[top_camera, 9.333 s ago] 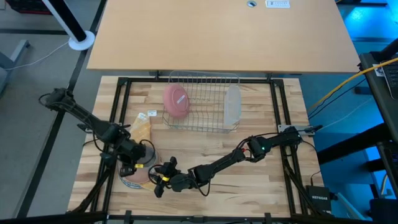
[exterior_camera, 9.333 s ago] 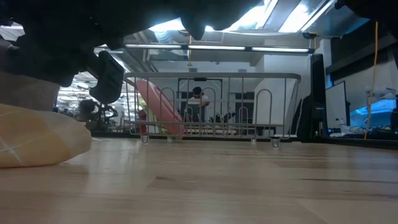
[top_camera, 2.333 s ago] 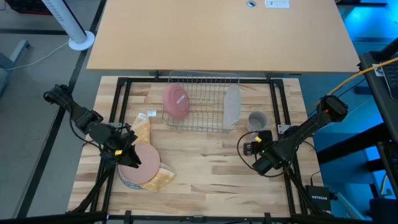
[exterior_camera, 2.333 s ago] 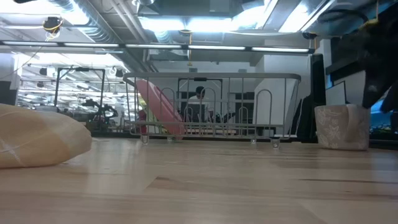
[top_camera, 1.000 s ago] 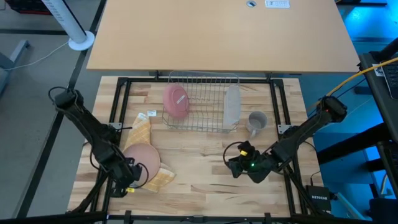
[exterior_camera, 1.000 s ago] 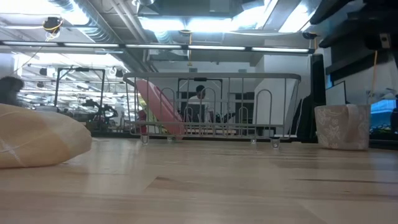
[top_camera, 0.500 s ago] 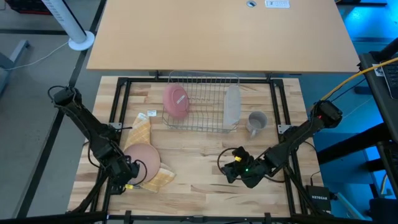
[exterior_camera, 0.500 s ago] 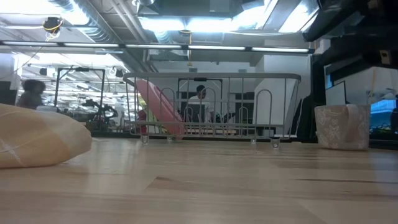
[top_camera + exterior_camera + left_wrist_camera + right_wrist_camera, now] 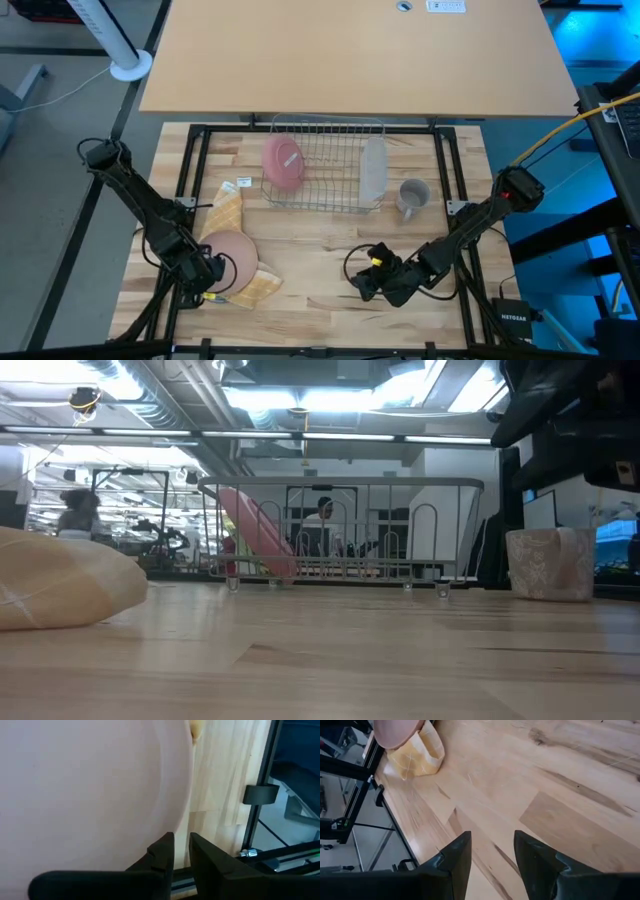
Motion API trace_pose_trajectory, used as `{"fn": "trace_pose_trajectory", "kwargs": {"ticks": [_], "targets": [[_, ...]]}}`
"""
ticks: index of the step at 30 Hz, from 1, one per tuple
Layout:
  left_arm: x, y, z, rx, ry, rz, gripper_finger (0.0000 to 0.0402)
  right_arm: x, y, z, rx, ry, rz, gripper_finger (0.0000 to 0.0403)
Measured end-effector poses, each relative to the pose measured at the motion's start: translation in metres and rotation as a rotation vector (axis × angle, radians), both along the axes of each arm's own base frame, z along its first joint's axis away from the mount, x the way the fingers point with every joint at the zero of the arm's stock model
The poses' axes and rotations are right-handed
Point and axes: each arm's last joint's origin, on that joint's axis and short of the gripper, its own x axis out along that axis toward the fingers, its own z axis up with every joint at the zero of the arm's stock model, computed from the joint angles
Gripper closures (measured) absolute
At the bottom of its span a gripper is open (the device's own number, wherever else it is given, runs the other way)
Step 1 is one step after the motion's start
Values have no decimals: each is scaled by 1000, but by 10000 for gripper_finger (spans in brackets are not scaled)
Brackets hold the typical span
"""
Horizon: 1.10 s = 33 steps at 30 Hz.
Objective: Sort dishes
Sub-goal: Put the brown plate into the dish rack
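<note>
A pink plate [image 9: 232,256] lies on the yellow-tan cloth [image 9: 228,207] at the table's near left. My left gripper [image 9: 206,282] [image 9: 181,840] is at the plate's near-left rim, pointing steeply down, its fingers almost together. My right gripper [image 9: 362,281] [image 9: 492,837] hangs open over bare wood near the front edge, touching nothing. Another pink plate [image 9: 283,163] and a pale plate [image 9: 373,170] stand on edge in the wire rack [image 9: 325,128]. The grey mug [image 9: 412,194] stands upright on the table right of the rack. My left gripper is over the pink plate's rim [image 9: 181,815] at its near-left side, not gripping it with its two fingers, which are a narrow slit apart. The fingers come from above, slanting down. The plate still lies flat on the cloth.
The black frame rail [image 9: 186,190] runs close along the table's left side next to my left gripper. Open wood [image 9: 320,250] lies between the cloth and my right gripper. In the low view the rack [image 9: 330,530] and the mug [image 9: 545,563] stand at the far side.
My right gripper has moved toward the table's right, staying open.
</note>
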Motion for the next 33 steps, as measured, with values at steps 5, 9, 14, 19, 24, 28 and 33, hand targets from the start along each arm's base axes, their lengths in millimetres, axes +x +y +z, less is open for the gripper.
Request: {"fn": "trace_pose_trajectory", "kwargs": {"ticks": [5, 9, 14, 19, 24, 28, 33], "targets": [[0, 0, 0, 6, -13, -17, 292, 0, 0, 0, -1, 1, 0, 249], [0, 0, 0, 10, -34, -65, 243, 0, 0, 0, -3, 3, 1, 249], [2, -1, -4, 49, -64, -115, 217, 0, 0, 0, -12, 1, -1, 249], [5, -4, -12, 91, -58, -162, 215, 0, 0, 0, -26, 0, 10, 249], [6, -11, -20, 88, -35, -187, 215, 0, 0, 0, -27, 0, 10, 249], [4, -16, -25, 102, -28, -236, 215, 0, -1, 0, -29, 0, 10, 249], [3, -18, -29, 124, -12, -244, 215, 0, -1, 0, -36, -5, 2, 249]]}}
